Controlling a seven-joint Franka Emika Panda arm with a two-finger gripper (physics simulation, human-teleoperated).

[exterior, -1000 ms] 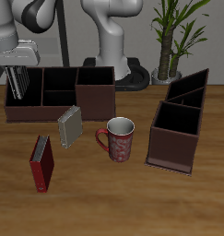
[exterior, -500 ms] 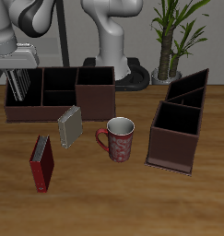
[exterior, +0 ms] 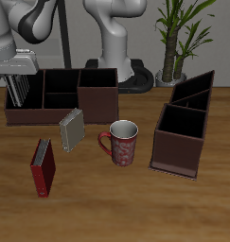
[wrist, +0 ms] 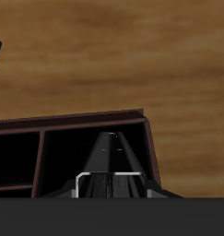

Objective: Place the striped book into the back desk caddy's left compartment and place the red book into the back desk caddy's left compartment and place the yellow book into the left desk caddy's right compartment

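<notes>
Red book (exterior: 44, 167) stands nearest the table's front edge; a bit farther back the yellow book (exterior: 72, 129) stands tilted, next to the red mug (exterior: 122, 142); left desk caddy (exterior: 181, 125) sits beside the mug's other side; at the back, the back desk caddy (exterior: 61, 94) holds the striped book (exterior: 19, 88) upright in its end compartment; gripper (exterior: 18, 78) still has that book between its fingers, lowering it in.

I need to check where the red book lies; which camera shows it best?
The exterior view: the red book stands whole near the table's front edge, apart from the mug. The wrist view shows only a caddy compartment and tabletop, no red book.
</notes>
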